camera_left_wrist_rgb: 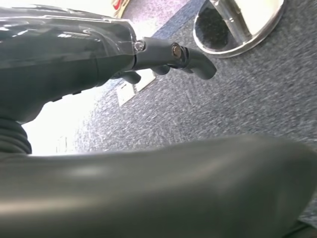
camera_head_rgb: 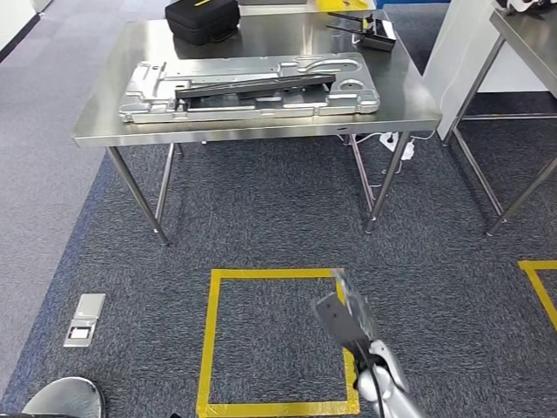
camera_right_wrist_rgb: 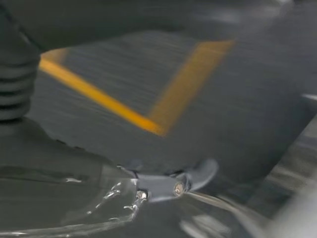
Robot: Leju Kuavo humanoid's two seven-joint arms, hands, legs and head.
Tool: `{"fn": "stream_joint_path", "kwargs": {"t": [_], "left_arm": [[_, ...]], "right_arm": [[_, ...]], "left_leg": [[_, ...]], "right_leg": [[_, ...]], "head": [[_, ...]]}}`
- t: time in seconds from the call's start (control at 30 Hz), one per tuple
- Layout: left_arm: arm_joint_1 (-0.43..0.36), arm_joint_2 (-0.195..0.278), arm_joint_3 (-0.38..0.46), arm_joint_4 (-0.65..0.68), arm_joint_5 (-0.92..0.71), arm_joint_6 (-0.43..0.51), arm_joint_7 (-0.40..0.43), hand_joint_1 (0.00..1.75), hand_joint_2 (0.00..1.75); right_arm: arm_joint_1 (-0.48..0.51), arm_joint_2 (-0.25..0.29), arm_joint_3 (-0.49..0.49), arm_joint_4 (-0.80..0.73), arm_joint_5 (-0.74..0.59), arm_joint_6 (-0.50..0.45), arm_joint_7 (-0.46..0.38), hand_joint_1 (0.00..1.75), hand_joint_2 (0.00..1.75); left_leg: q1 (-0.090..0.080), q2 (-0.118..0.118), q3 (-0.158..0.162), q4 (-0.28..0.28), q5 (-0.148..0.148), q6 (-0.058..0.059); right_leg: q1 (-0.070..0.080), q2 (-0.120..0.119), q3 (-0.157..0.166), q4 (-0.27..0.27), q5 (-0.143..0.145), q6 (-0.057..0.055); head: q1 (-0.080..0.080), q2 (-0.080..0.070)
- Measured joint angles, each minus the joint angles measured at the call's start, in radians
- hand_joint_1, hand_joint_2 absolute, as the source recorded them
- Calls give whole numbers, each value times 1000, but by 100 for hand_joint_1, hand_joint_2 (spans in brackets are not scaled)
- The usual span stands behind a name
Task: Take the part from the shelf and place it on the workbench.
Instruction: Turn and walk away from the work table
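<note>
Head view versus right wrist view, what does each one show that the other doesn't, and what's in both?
Head view alone: the steel workbench carrying a large stamped metal panel, a black case, and a floor socket plate. Right wrist view alone: a blurred close-up of the right hand from behind. Both: the yellow floor tape on grey carpet, and the right hand, empty.

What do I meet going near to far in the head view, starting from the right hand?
Right hand, empty → yellow tape square on the carpet → workbench front edge → large metal panel → black case at the far side.
</note>
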Motion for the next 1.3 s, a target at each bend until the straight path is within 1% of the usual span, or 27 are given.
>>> {"fn": "stream_joint_path", "kwargs": {"t": [0.07,0.1,0.13,0.2,0.27,0.3,0.37,0.4,0.43,0.47,0.5,0.57,0.6,0.63,0.73,0.77,0.8,0.87,0.9,0.93,0.97,1.0,1.07,1.13,1.23,1.27,1.3], "left_arm": [[1,0,-4,0,-10,-3,8,0,175],[2,0,-6,0,-14,-5,13,0,175],[4,0,-7,0,-17,-6,19,0,175],[6,0,-9,0,-19,-7,27,0,175],[5,1,-11,0,-11,-4,29,0,175],[4,2,-16,-1,0,-2,30,0,175],[5,8,-33,-4,39,-8,34,0,175],[6,12,-44,-8,66,-15,36,0,175],[7,16,-55,-14,96,-24,38,0,175],[6,21,-67,-22,126,-34,40,0,175],[5,24,-79,-31,155,-44,40,0,175],[1,31,-106,-50,214,-64,41,0,175],[0,36,-120,-58,245,-74,42,0,175],[-1,41,-135,-66,276,-85,43,0,175],[8,57,-180,-80,369,-116,45,0,175],[15,62,-195,-83,401,-127,45,0,131],[22,67,-210,-84,433,-138,46,0,87],[40,76,-239,-85,492,-158,47,0,0],[52,81,-255,-85,520,-169,48,0,0],[65,85,-272,-85,550,-179,49,0,0],[80,89,-288,-85,580,-190,51,0,0],[95,93,-303,-85,610,-200,52,0,0],[122,101,-331,-84,669,-221,55,0,0],[143,109,-358,-83,726,-241,56,0,0],[166,121,-405,-83,821,-273,59,0,0],[170,126,-421,-84,852,-283,60,0,0],[171,131,-437,-87,884,-293,60,0,0]], "right_arm": [[14,10,-40,201,-50,8,118,0,175],[25,13,-65,284,-86,15,184,0,175],[39,14,-93,351,-117,23,254,0,175],[72,14,-146,460,-153,42,389,0,175],[96,12,-183,533,-167,56,465,0,175],[105,10,-198,559,-175,57,477,0,175],[122,8,-226,602,-191,59,473,0,175],[134,7,-238,620,-197,62,468,0,175],[146,7,-248,637,-201,66,463,0,175],[158,6,-256,652,-205,71,458,0,175],[169,6,-263,664,-208,76,453,0,175],[186,4,-274,683,-211,87,441,0,175],[192,4,-278,689,-212,93,435,0,175],[198,4,-282,694,-214,98,430,0,175],[213,4,-292,699,-221,116,413,0,175],[216,4,-294,698,-224,122,407,0,175],[217,4,-295,696,-227,127,401,0,175],[215,4,-299,686,-230,138,389,0,175],[213,4,-302,677,-231,143,384,0,175],[210,4,-306,666,-232,149,378,0,175],[207,4,-308,654,-234,155,372,0,175],[203,4,-310,640,-237,160,367,0,175],[192,5,-311,611,-242,170,355,0,87],[184,5,-313,586,-245,181,344,0,0],[184,6,-318,563,-250,198,327,0,0],[188,6,-319,560,-252,204,321,0,0],[196,6,-320,559,-254,210,316,0,0]], "left_leg": [[0,-6,80,-135,39,9],[-1,-9,105,-179,46,14],[-2,-11,116,-198,44,19],[-3,-10,116,-205,42,28],[2,-6,113,-213,44,41],[4,-1,112,-216,46,46],[4,6,107,-216,48,53],[3,7,106,-215,48,54],[3,8,106,-214,47,54],[3,8,106,-212,47,54],[3,8,106,-209,47,53],[2,8,104,-202,44,48],[-1,8,101,-199,43,44],[-3,8,99,-196,43,40],[-1,8,94,-190,41,27],[0,7,88,-176,27,22],[2,6,77,-146,0,17],[5,6,37,-38,-70,8],[7,6,19,15,-95,6],[8,6,12,47,-104,5],[8,5,19,46,-95,5],[8,5,42,12,-71,7],[6,5,106,-108,-11,14],[2,5,142,-188,14,22],[2,6,141,-205,13,32],[4,8,140,-209,16,37],[6,9,139,-212,19,43]], "right_leg": [[0,-7,-3,5,-3,6],[1,-8,-4,6,-3,11],[2,-9,-5,7,-3,15],[3,-7,-8,8,-2,25],[3,3,-24,35,-28,34],[2,9,-42,76,-56,38],[1,17,-100,209,-124,42],[0,18,-125,267,-142,44],[0,18,-137,297,-143,45],[-1,18,-131,285,-123,46],[-3,18,-107,235,-88,46],[-4,17,-46,99,-24,46],[-4,17,-28,54,-9,43],[-3,18,-21,32,-6,40],[-2,18,-26,29,-4,24],[-3,17,-28,28,-1,18],[-5,15,-30,26,2,12],[-5,13,-35,26,6,5],[-4,13,-37,27,7,3],[-3,12,-38,27,7,3],[-3,12,-39,28,8,2],[-3,13,-39,28,8,2],[-1,14,-38,30,8,5],[2,13,-42,32,9,13],[3,11,-48,34,10,29],[2,12,-51,44,-1,34],[1,15,-61,71,-24,37]], "head": [[0,0],[0,0],[1,0],[1,0],[1,0],[2,0],[2,0],[2,0],[2,0],[2,0],[2,0],[2,0],[2,0],[1,0],[1,0],[0,0],[0,0],[0,0],[0,0],[0,0],[0,0],[0,0],[0,0],[0,0],[0,0],[0,0],[0,0]]}}
